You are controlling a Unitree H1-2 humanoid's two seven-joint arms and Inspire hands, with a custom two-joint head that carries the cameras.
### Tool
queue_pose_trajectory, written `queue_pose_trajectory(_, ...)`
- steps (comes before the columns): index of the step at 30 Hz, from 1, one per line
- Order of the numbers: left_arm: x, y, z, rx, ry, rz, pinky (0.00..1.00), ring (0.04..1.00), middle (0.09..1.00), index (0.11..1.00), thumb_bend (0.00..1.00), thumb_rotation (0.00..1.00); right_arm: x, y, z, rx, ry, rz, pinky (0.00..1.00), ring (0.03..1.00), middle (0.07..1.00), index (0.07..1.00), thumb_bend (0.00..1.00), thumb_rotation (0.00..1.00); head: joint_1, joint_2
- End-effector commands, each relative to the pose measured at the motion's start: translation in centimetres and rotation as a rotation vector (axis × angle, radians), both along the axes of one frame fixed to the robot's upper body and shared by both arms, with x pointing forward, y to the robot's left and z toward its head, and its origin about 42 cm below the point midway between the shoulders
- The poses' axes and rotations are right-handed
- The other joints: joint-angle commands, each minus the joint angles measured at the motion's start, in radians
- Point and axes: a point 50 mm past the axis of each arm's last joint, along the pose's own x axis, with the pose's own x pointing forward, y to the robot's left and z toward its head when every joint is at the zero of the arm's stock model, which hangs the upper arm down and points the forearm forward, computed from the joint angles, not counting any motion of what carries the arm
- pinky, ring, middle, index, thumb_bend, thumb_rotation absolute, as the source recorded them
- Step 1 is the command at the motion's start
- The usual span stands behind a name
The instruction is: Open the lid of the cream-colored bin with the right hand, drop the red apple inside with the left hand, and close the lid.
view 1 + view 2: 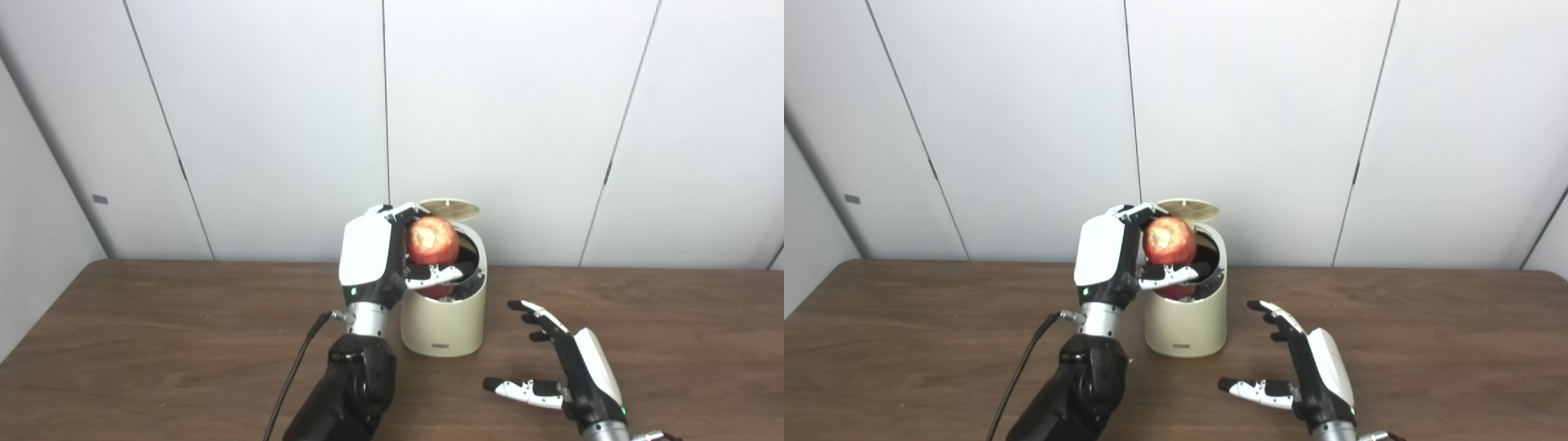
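Observation:
The cream-colored bin (443, 321) stands mid-table with its lid (448, 209) tipped up at the back. My left hand (375, 254) is shut on the red apple (432, 240) and holds it right over the bin's open mouth. Something red (436, 291) shows inside the bin under the hand's thumb. My right hand (566, 367) rests open near the table's front, to the right of the bin and apart from it, with nothing in it.
The brown wooden table (153, 343) runs wide to both sides. A white panelled wall (275, 122) stands close behind the bin. A black cable (294, 373) hangs from my left wrist down to the front edge.

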Motion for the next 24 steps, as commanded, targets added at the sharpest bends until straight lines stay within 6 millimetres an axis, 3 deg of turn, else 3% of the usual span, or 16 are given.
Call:
queue_pose_trajectory(1,0.5,-0.6,2.0,0.012,-0.071,-0.011,0.78,0.537,0.456,0.517,0.52,0.00,0.6,0.6,2.2,0.018,-0.092,0.012,0.71,0.818,0.852,0.800,0.66,0.19,0.001,0.001)
queue_pose_trajectory(14,1.0,-0.6,0.7,0.032,-0.045,-0.007,0.84,0.565,0.462,0.513,0.52,0.00,0.5,0.6,2.4,0.021,-0.092,0.016,0.71,0.822,0.860,0.808,0.65,0.21,-0.008,0.005)
queue_pose_trajectory(24,1.4,-0.9,0.0,0.058,-0.036,-0.017,0.81,0.597,0.479,0.527,0.52,0.00,0.4,0.8,2.6,0.018,-0.092,0.012,0.72,0.822,0.860,0.804,0.66,0.23,-0.013,0.012)
